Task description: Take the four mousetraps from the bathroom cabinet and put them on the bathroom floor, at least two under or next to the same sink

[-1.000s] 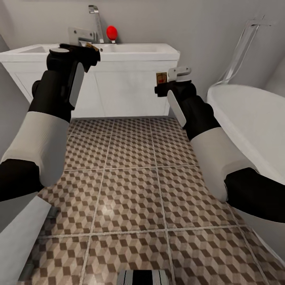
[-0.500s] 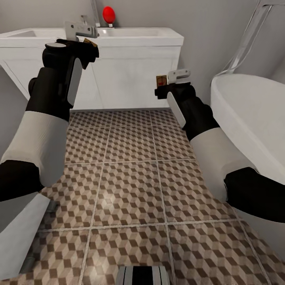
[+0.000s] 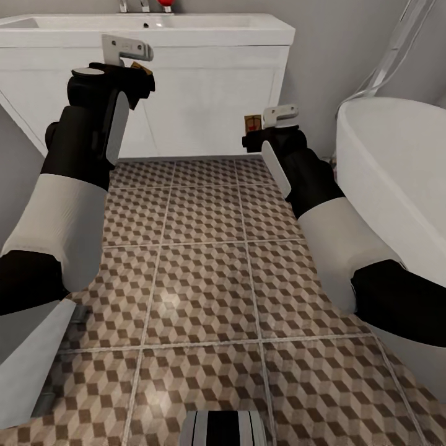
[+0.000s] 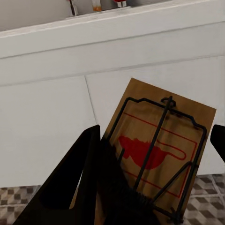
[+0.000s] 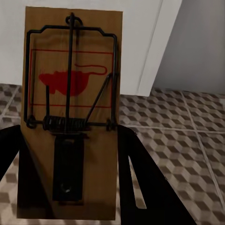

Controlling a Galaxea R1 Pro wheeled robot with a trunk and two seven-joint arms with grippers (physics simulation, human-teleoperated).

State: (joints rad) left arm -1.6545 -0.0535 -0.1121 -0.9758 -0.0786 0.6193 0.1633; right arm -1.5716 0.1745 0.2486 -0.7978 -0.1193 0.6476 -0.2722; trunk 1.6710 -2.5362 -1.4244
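Above the bathroom floor [image 3: 204,279], facing the white sink unit [image 3: 204,93], you are carrying two mousetraps: your left gripper [image 3: 137,67] is pinching one mousetrap [image 4: 161,150], and your right gripper [image 3: 257,131] is clamping the other mousetrap [image 5: 72,98].

A home bathroom is showing here: a white vanity unit [image 3: 186,93] with a basin top is standing against the grey wall, a white bathtub [image 3: 396,186] is curving along the right edge, and cube-patterned floor tiles [image 3: 204,297] are spreading between them. What looks like a tap base [image 3: 133,6] is sitting at the basin's back edge.
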